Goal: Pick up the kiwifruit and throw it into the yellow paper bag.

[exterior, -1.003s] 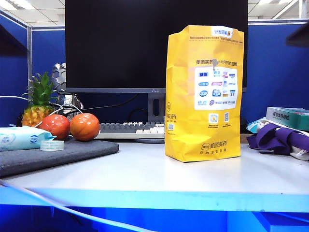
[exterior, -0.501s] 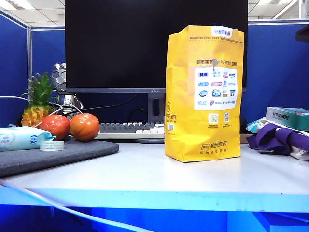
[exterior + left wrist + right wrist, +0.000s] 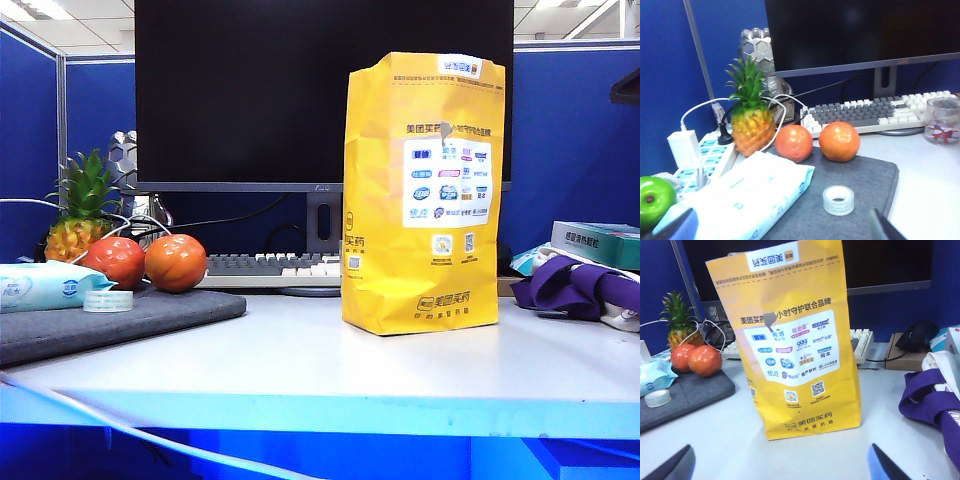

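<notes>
Yellow paper bag (image 3: 790, 340) upright, left hand (image 3: 785, 227), right hand (image 3: 780, 465) spread

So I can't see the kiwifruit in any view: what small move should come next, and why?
Probably lift the right gripper to look into the yellow paper bag. Both it and the left gripper are open and empty, and no kiwifruit shows beside the orange-red fruits.

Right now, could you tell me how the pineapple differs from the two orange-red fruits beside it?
The pineapple is oval, yellow-orange, rough-skinned, with a spiky green crown; the orange-red fruits are round, smooth and crownless. It stands taller and is ringed by a white cable; they sit at the grey mat's far edge. All are left of the keyboard.
</notes>
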Available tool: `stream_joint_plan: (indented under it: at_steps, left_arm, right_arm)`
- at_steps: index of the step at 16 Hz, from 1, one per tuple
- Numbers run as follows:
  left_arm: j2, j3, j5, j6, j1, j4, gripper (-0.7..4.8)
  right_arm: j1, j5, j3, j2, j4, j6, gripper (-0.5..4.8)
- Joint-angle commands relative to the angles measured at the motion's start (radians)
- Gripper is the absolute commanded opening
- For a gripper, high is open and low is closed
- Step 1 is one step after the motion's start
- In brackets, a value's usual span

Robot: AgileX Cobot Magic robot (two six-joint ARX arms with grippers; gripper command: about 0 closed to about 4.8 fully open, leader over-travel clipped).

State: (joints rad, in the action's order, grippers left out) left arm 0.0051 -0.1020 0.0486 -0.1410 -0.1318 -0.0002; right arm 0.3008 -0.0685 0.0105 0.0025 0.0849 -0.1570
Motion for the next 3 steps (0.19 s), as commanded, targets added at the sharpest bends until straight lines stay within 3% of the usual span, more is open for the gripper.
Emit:
stream_joint_plan:
  at_steps: [1, 3]
  left_arm:
    - [-0.001, -0.002, -0.004, 0.0, 0.001, 0.008, 4.79]
    - [-0.001, -0.002, -0.004, 0.0, 0.001, 0.008, 4.79]
  right_arm:
    - [0.0, -0.001, -0.008, -0.001, 0.012, 0.0, 4.79]
    - [0.0, -0.001, -0.008, -0.001, 0.012, 0.0, 4.79]
